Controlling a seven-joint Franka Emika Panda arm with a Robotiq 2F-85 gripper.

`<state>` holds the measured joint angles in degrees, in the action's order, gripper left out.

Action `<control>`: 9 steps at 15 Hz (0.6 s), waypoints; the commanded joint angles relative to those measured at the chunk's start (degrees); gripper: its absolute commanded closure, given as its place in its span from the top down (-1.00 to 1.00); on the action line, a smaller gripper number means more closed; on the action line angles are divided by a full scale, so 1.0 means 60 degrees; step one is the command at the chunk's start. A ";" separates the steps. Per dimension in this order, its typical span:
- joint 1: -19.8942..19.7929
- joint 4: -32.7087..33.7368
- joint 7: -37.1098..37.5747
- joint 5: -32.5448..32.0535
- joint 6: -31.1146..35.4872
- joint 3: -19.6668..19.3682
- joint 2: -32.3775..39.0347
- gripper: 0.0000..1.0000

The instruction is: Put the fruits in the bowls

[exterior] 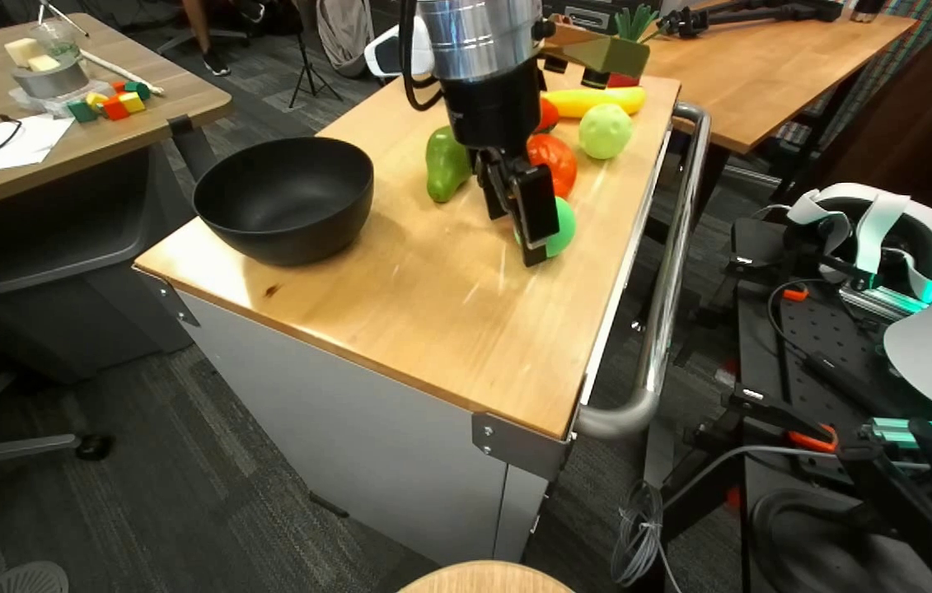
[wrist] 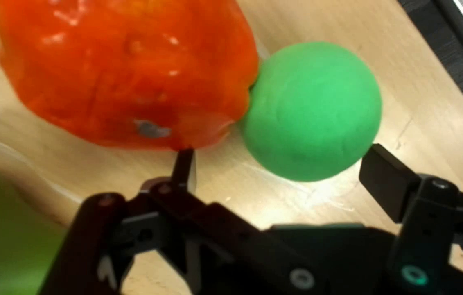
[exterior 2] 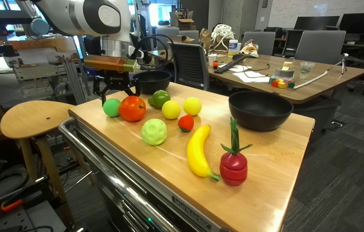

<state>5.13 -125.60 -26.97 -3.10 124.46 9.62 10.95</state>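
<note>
Securing the matte green ball [wrist: 313, 110] is judged to be the step in hand. The black two-fingered gripper [wrist: 278, 162] is spread wide and nothing is held by it. The ball lies on the pale wooden tabletop [exterior: 433, 305], just ahead of the gap, with one fingertip [wrist: 378, 172] close to its edge; whether it is touched cannot be told.

On the ball's other side a glossy red-orange, tomato-shaped fruit [wrist: 133, 73] is seen, apparently touching it, and its edge is overlapped by the second finger [wrist: 183, 168] in the wrist view. A small shift towards the ball's free side may be called for, so that this finger can be slid into the notch; otherwise the tomato-shaped piece could be shoved. The pads should be brought level with the ball's middle and closed gently, since a round piece caught off-centre may roll out. A straight lift is then advised.

Slightly farther off, a dark green, pear-shaped fruit [exterior 2: 161, 99] should be cleared from above on the way to the nearer round black bowl [exterior: 284, 202], in which no fruit is seen.

Left for later rounds are two plain yellow balls [exterior 2: 171, 110], a dimpled yellow-green ball [exterior 2: 154, 131], a small red piece with a green base [exterior 2: 186, 123], a long yellow banana [exterior 2: 198, 151] and a dark red, green-leaved piece [exterior 2: 233, 169]. Near these a second round black bowl [exterior 2: 260, 112] is placed.
</note>
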 commanded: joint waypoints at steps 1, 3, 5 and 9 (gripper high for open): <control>0.0163 0.0385 0.0096 0.0092 -0.0970 0.0109 0.0056 1.00; 0.0234 0.0450 0.0187 -0.0038 -0.1242 0.0132 0.0078 1.00; 0.0301 0.0490 0.0317 -0.0178 -0.1375 0.0116 0.0135 0.81; 0.0363 0.0517 0.0557 -0.0417 -0.1524 0.0080 0.0204 0.02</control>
<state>6.55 -124.20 -25.59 -3.97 117.36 10.28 11.39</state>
